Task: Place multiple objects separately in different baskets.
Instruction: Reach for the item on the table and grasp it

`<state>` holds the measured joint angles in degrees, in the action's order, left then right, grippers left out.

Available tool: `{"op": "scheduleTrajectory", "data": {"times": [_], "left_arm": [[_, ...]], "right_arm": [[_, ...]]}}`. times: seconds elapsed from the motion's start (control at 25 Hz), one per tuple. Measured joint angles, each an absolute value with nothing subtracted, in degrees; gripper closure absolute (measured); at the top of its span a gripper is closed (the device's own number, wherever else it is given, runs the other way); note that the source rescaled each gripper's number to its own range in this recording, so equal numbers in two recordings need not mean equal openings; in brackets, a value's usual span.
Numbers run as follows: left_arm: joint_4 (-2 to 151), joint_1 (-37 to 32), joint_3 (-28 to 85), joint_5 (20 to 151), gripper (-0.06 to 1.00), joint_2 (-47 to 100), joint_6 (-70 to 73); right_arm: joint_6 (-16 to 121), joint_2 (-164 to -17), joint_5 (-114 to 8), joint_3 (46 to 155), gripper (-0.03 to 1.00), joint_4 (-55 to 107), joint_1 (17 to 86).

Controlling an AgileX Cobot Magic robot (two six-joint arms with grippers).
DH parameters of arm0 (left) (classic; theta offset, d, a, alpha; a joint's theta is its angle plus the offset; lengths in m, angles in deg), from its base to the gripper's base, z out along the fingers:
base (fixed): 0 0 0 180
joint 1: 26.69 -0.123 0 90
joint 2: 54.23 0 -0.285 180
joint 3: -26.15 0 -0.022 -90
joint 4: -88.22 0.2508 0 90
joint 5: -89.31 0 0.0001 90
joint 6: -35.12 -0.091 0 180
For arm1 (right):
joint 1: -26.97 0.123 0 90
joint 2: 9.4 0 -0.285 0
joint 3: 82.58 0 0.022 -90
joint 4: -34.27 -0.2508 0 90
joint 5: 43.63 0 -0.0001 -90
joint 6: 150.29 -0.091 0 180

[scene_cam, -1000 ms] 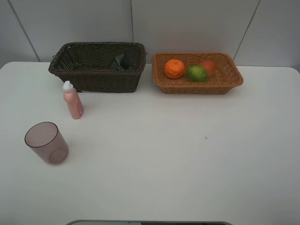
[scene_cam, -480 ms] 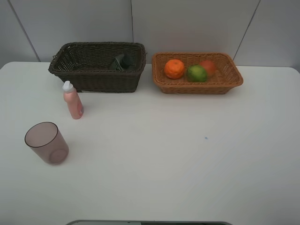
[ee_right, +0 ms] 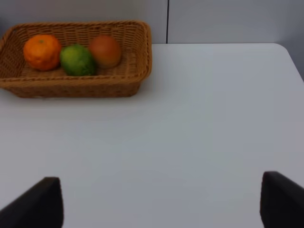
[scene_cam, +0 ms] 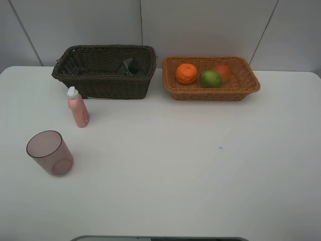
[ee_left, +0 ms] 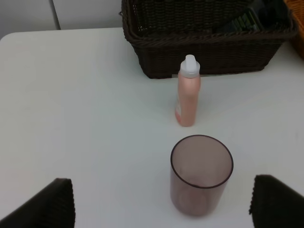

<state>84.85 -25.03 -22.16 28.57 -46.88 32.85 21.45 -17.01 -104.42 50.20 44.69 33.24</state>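
Since the cup point(ee_left: 201, 183) stands upright on the table point(ee_left: 71, 95) just ahead of the left gripper point(ee_left: 161, 202), whose fingers point(ee_left: 52, 204) gape empty, that arm is nearer; the bottle point(ee_left: 189, 92) waits beyond, before the dark basket point(ee_left: 209, 59). The right gripper point(ee_right: 161, 199), likewise spread and empty, faces the tan basket point(ee_right: 137, 61).

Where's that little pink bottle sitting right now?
In the high view the pink bottle stands upright on the left, just in front of the dark brown basket, with the mauve cup nearer the camera.
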Motion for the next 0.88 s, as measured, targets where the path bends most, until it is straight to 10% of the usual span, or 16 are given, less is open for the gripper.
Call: {"op": "scheduleTrajectory", "data": {"times": [0.88], "left_arm": [[84.8, -25.0, -22.2, 28.6, -0.01, -46.9, 32.9]], "right_arm": [[21.5, -17.0, -104.4, 50.2, 0.17, 45.0, 28.1]]}}
